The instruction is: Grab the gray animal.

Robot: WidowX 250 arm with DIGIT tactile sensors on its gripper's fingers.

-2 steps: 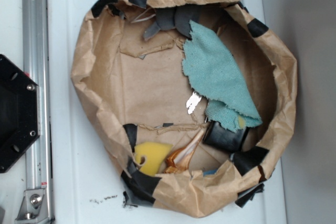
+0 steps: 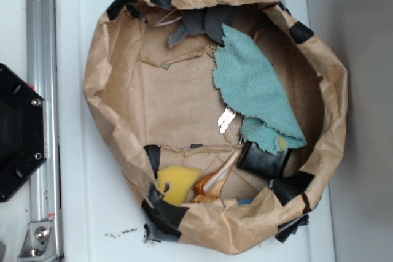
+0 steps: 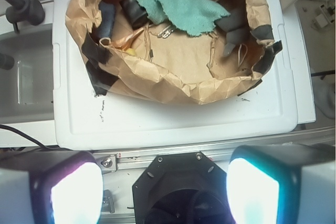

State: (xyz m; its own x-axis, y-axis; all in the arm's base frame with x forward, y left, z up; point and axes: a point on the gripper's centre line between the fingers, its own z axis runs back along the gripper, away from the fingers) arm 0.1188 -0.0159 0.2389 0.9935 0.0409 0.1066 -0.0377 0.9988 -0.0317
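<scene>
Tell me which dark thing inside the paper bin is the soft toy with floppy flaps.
The gray animal at the bin's far rim, beside the teal cloth. The black block is boxy, and the tape strips are stuck flat to the paper.

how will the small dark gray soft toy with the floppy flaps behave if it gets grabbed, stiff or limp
Probably limp: the small dark gray soft toy lies in flat, splayed flaps against the wall of the brown paper bag, so it would likely droop from the claw. It looks thin and light. One edge sits by the teal cloth, which might drag along.
</scene>
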